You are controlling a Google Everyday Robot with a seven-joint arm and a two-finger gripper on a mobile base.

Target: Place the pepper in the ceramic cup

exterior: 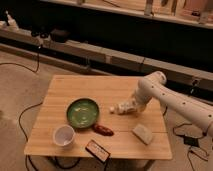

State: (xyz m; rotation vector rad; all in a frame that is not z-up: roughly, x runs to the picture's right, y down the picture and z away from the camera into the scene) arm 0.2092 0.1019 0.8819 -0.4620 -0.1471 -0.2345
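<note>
The white arm (172, 97) reaches in from the right, elbow bent, its hand (119, 108) low over the worktop (65, 90), near the green bowl (82, 112). How wide the hand stands I cannot tell. The pepper (103, 130) lies on the worktop below the bowl, apart from the hand, near the ceramic cup (64, 135)

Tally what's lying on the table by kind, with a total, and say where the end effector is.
bowl: 1
cup: 1
pepper: 1
dark box: 1
pale block: 1
white bottle: 1
Total: 6
The end effector hovers above the table, just right of the bowl.
</note>
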